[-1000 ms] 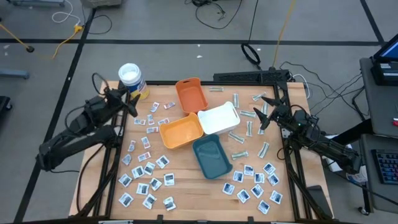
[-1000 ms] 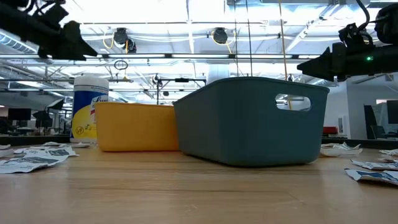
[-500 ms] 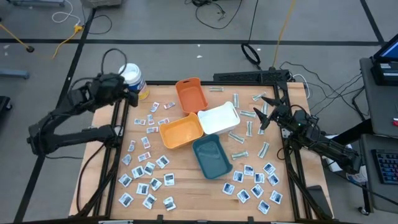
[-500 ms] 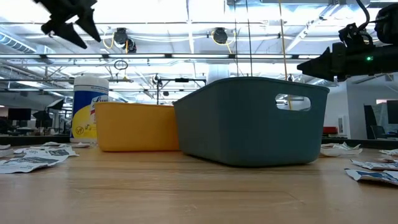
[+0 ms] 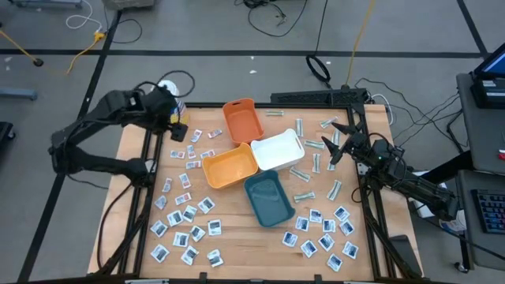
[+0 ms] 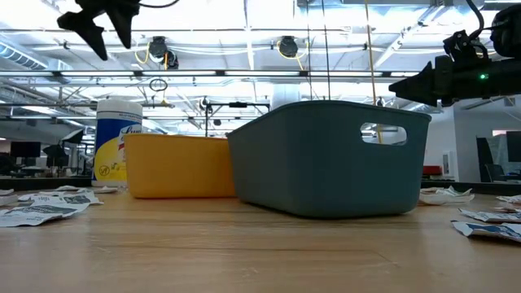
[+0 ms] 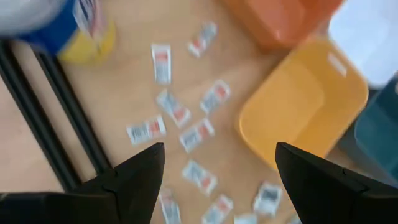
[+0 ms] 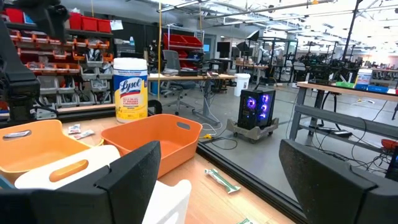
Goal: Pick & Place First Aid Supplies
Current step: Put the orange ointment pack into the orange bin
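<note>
Small square white sachets lie flat on the wooden table in a left cluster (image 5: 185,213) and a right cluster (image 5: 323,233). Narrow pale strips (image 5: 304,173) lie near the trays. In the left wrist view, sachets with reddish print (image 7: 173,109) lie below the fingers. My left gripper (image 5: 170,114) (image 6: 106,28) (image 7: 217,149) hangs open high over the table's far left corner, pointing down and holding nothing. My right gripper (image 5: 335,142) (image 6: 407,85) (image 8: 221,146) waits open above the right side, also holding nothing.
Four trays stand mid-table: orange (image 5: 241,121), white (image 5: 278,150), yellow-orange (image 5: 230,167) and teal (image 5: 268,197). A white-lidded canister with a yellow label (image 6: 118,146) stands at the far left corner, mostly hidden under my left gripper in the high view. Dark frame rails (image 5: 146,173) run along both table sides.
My left arm has shifted its gripper only slightly at the table's far left corner, ending over the canister. The gripper has tipped from level to pointing down. My right arm has kept still, and nothing on the table has moved.
</note>
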Tool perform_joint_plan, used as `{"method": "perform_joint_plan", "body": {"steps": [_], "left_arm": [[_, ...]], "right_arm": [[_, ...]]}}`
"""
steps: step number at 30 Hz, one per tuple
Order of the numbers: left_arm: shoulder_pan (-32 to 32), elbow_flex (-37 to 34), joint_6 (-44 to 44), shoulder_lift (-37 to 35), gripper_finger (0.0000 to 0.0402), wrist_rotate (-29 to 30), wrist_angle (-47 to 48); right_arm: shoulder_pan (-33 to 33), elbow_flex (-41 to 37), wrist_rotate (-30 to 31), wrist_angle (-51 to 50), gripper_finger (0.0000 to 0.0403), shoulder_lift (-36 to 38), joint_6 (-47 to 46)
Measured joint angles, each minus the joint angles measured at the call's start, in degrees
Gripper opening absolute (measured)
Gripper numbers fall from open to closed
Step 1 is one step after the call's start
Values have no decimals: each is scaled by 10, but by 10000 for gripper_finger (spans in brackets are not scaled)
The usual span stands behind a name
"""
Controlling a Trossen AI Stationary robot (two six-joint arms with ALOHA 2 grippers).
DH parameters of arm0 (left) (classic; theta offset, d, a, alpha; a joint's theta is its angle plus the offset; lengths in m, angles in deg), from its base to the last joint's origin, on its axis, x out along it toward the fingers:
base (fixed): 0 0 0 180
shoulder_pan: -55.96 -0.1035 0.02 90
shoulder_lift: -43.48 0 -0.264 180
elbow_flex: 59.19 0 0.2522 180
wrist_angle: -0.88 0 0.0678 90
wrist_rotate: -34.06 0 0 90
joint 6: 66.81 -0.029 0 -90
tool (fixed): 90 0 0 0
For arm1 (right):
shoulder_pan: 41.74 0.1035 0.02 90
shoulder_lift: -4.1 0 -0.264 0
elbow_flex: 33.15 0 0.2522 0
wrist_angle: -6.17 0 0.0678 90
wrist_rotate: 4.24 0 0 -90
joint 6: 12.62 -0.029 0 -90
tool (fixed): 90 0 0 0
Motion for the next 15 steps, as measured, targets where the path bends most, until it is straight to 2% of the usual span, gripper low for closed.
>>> {"method": "perform_joint_plan", "body": {"steps": [3,8,15], "left_arm": [[10,2,16,16,308,-37,15],[23,2,92,35,308,-108,14],[23,2,89,51,308,-119,14]], "right_arm": [[0,0,0,0,322,0,0],[0,0,0,0,322,0,0],[0,0,0,0,322,0,0]]}}
